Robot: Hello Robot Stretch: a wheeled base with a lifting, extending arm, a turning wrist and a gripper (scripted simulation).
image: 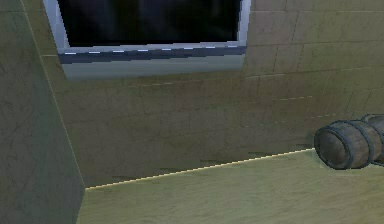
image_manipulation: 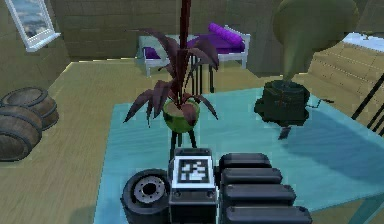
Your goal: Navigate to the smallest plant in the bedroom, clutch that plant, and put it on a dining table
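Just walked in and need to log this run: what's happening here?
The robot's arm extends over a teal surface, its end effector close to a purple-leaved plant in a green pot that stands there. I cannot tell whether it holds anything. A dark gramophone stands there too; barrels sit on the floor.

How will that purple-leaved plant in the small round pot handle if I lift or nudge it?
Probably top-heavy: the plant spreads a tall stem and wide leaves far above its small pot, so a nudge may tip it. The drooping leaves look floppy, likely poor to grasp. The rounded pot might roll if toppled.
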